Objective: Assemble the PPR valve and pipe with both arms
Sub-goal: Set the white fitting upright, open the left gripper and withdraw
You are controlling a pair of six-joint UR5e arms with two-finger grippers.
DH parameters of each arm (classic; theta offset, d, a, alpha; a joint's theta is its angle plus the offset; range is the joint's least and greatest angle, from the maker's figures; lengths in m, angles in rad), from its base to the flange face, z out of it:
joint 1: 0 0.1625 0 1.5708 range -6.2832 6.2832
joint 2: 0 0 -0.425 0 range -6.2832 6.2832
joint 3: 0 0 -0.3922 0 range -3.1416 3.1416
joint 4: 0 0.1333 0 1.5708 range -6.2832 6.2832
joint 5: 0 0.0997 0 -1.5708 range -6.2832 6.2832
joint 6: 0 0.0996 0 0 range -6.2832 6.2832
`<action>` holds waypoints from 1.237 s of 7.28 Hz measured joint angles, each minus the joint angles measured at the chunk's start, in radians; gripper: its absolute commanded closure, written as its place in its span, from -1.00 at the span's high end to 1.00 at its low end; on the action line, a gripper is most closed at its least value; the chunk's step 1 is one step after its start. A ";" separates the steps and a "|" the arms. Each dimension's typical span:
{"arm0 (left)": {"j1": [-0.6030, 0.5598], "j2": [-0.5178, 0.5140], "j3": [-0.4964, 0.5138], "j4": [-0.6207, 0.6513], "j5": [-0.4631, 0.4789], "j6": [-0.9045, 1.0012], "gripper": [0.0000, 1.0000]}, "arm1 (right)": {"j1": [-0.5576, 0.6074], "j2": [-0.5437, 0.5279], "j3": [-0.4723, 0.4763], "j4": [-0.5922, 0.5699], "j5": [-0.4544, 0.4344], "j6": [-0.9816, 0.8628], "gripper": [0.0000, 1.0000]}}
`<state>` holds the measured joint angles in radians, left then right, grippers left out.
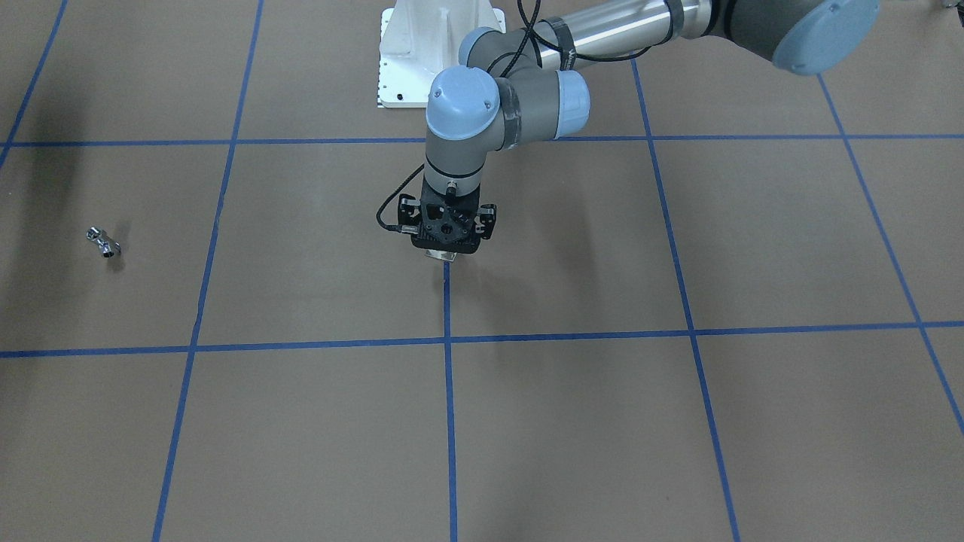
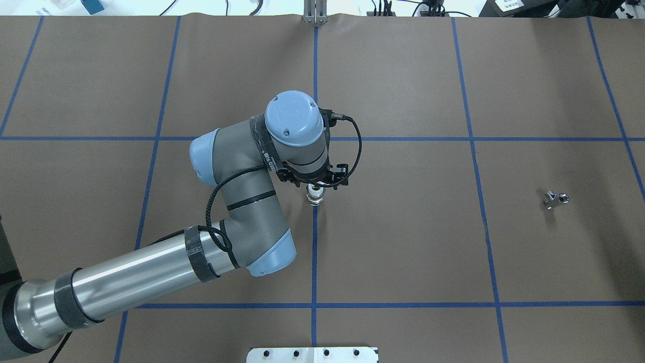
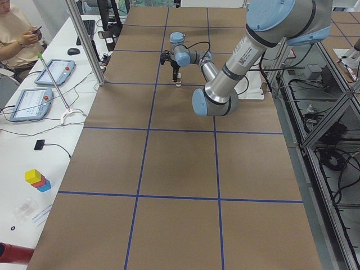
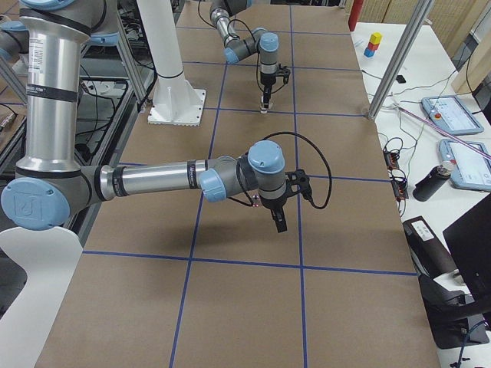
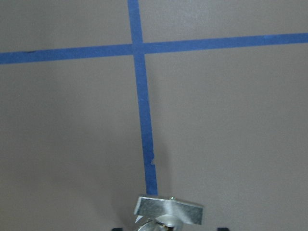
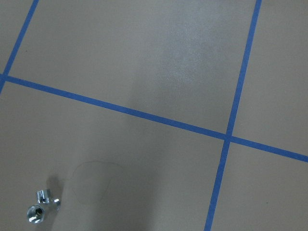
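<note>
My left gripper (image 2: 315, 189) is opening around the PPR valve (image 2: 315, 198) near the table's middle, on a blue tape line, and leaves it upright on the table. The front view shows the gripper (image 1: 446, 251) with the valve (image 1: 439, 257) under it. The left wrist view shows the valve's flat base plate (image 5: 168, 211). The chrome pipe (image 2: 556, 198) lies alone far to the right; it also shows in the front view (image 1: 103, 242) and the right wrist view (image 6: 41, 206). My right gripper (image 4: 278, 222) hangs above the table; it is open.
The white bolted pedestal (image 1: 440, 53) stands at the robot's side of the table. Blue tape lines grid the brown table (image 2: 403, 252). An upright post (image 4: 391, 65) and side tables with tablets (image 3: 31, 104) border the far edge.
</note>
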<state>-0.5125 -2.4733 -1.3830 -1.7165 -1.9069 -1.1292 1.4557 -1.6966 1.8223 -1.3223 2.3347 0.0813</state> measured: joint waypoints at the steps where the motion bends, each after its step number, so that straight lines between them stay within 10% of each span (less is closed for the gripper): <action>1: -0.001 0.000 -0.007 0.001 0.002 0.002 1.00 | 0.000 0.000 0.000 0.000 0.000 0.000 0.99; 5: -0.071 0.103 -0.248 0.093 -0.031 0.049 1.00 | 0.000 0.000 0.002 0.001 0.017 0.010 1.00; 9: -0.375 0.479 -0.680 0.363 -0.161 0.563 1.00 | -0.033 0.000 0.045 0.009 0.068 0.123 1.00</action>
<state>-0.8871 -1.9947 -2.0628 -1.3538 -2.0681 -0.5658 1.4224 -1.6966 1.8676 -1.3137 2.4022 0.2040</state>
